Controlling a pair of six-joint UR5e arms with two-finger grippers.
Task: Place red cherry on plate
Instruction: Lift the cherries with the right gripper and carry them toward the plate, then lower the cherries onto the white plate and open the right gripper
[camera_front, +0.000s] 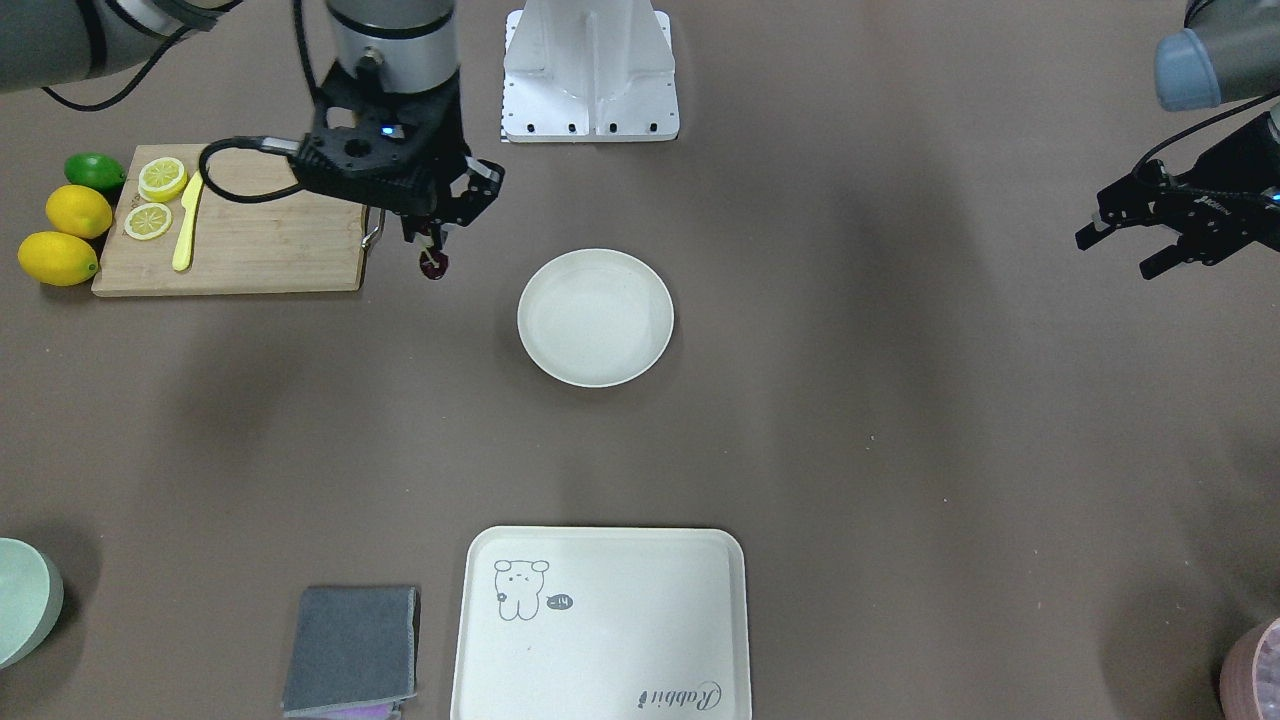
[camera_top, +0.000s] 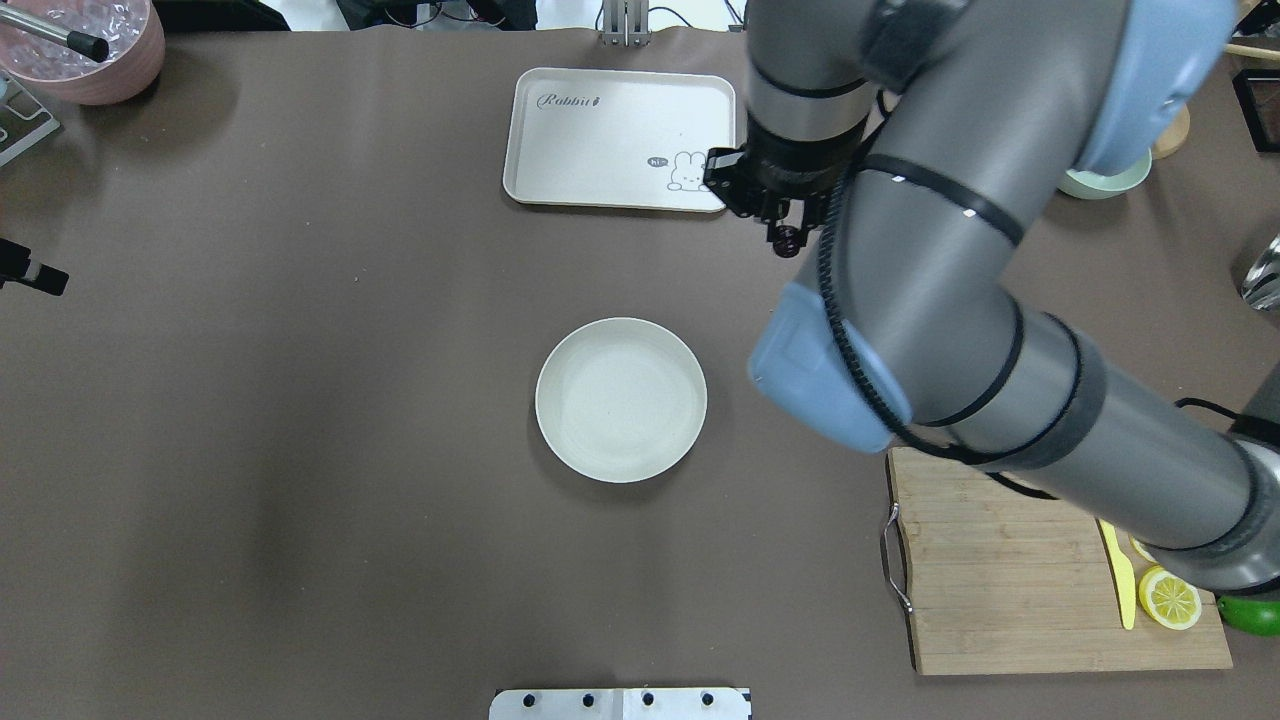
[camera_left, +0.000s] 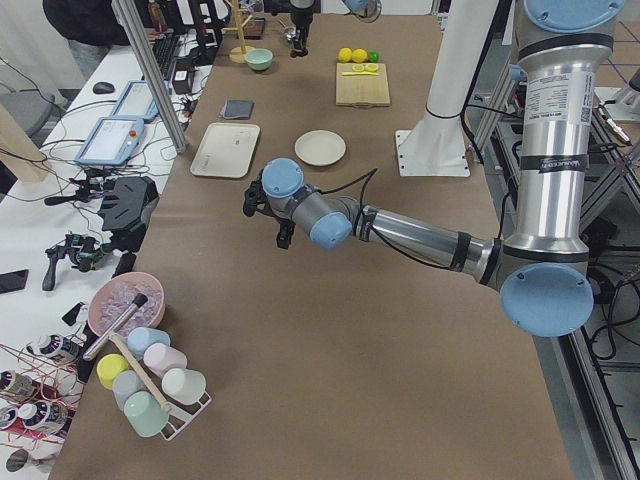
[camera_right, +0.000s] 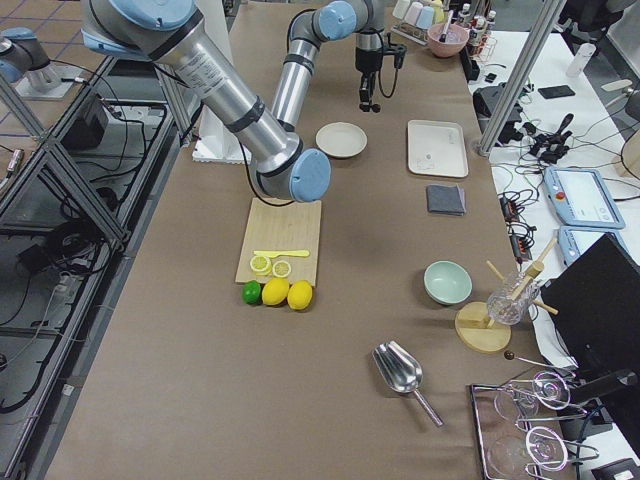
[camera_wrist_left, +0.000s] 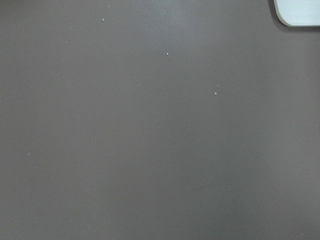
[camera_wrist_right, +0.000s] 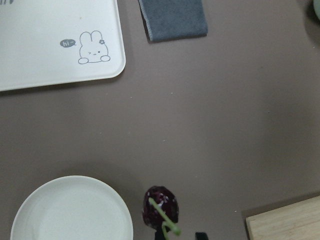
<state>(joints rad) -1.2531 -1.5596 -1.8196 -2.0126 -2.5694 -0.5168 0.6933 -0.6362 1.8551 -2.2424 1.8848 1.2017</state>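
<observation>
A brown-covered table (camera_front: 900, 450) fills the scene, with the round cream plate (camera_front: 595, 318) lying empty near its middle. The right gripper (camera_front: 428, 238) hangs in the air between the wooden cutting board (camera_front: 260, 240) and the plate, its fingers pinched on the pale stem of the red cherry (camera_front: 434, 265), so the dark fruit dangles just under the fingertips. From the right wrist camera the red cherry (camera_wrist_right: 160, 206) sits beside the plate's rim (camera_wrist_right: 122, 210), above bare table and not yet over the dish. The left gripper (camera_front: 1120, 252) is well off to the side, jaws apart and holding nothing. The hold is only on a thin stem, so a quick sideways move could set the fruit swinging or let the stem slip out before it reaches the dish. Letting go too early would drop it on the table. Dropped from height, the round cherry could bounce or roll over the low rim.
</observation>
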